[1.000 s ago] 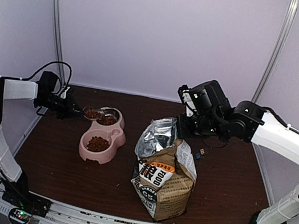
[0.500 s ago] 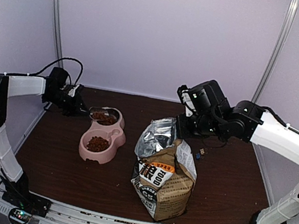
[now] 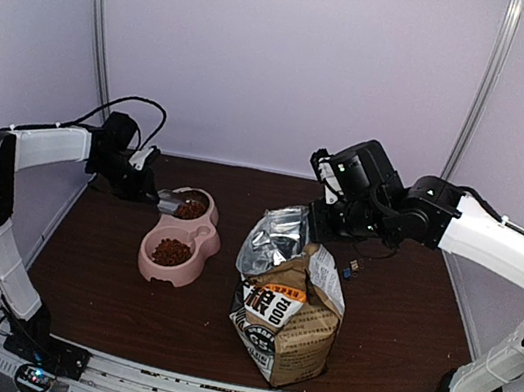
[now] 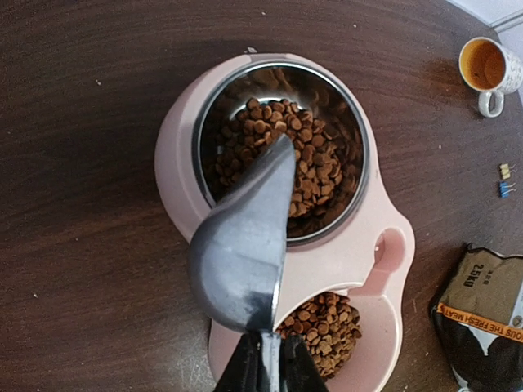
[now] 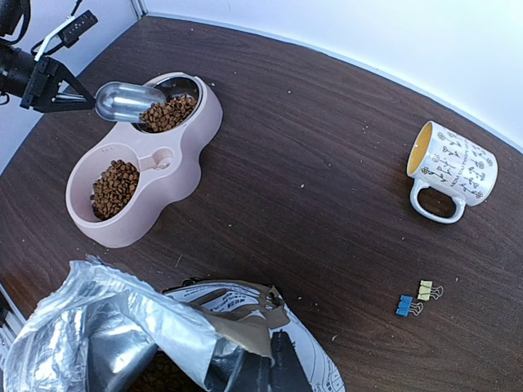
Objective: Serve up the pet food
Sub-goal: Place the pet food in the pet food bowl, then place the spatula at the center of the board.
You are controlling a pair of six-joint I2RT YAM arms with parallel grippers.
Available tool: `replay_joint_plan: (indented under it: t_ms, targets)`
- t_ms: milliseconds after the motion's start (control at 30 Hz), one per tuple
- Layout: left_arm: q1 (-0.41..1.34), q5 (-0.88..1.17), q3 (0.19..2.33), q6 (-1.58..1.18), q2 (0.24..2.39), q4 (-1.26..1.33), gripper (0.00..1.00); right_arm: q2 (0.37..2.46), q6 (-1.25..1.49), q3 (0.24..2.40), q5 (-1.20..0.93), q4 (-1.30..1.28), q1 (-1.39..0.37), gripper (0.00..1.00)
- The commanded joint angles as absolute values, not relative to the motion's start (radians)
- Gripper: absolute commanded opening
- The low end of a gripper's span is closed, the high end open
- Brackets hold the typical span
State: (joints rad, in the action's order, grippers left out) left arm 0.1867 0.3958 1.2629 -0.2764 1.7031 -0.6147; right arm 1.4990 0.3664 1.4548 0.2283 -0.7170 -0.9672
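Dark brown dry pet food (image 4: 323, 167) fills both wells of a pink plastic double bowl (image 4: 176, 163). It is heaped in the steel-lined well at the twelve o'clock end and lies lower in the plain well at six o'clock. A silver metal scoop (image 4: 245, 245) hangs tipped over the steel well with its back to the wrist camera, so whether it holds any kibble cannot be told. The left fingers (image 4: 286, 371) are clamped on its handle, which they hide almost wholly.

At about three o'clock of the bowl stands a kraft-brown dog-food bag with a silver foil lining (image 3: 285, 322), its mouth crumpled open. Its contents are lost in shadow and its lettering is broken by folds. The right fingers (image 5: 275, 363), pressed together, pinch the bag's top edge on its twelve o'clock side.

A white flower-patterned mug (image 5: 453, 167) and two small binder clips (image 5: 404, 305), one blue and one yellow, sit beyond the bag. From above, the mug is hidden behind the right arm. All rest on a dark wood-grain worktop (image 3: 402, 322) flecked with crumbs, boxed in by pale lilac walls (image 3: 286, 58).
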Motion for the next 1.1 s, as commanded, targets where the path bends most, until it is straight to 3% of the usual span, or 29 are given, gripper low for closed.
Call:
replay_joint_plan:
  t_ms: [0,300,667,833,1067]
  targets:
    - [0.227,0.263,1.299,-0.187,1.646,-0.634,0.0,1.509,0.371,1.482,0.289,-0.676,-0.947,0.0]
    - [0.292,0.099,1.257,-0.121,1.527,-0.578,0.0,1.506,0.38,1.471,0.284,-0.669,-0.947,0.0]
    - [0.317,0.065,1.239,-0.125,1.474,-0.556,0.0,1.503,0.385,1.465,0.285,-0.667,-0.948,0.0]
    - [0.318,0.002,1.142,-0.296,1.327,-0.487,0.0,1.502,0.383,1.465,0.288,-0.663,-0.947,0.0]
    - [0.295,-0.115,0.814,-0.611,1.067,-0.287,0.0,1.491,0.374,1.458,0.292,-0.667,-0.947,0.0]
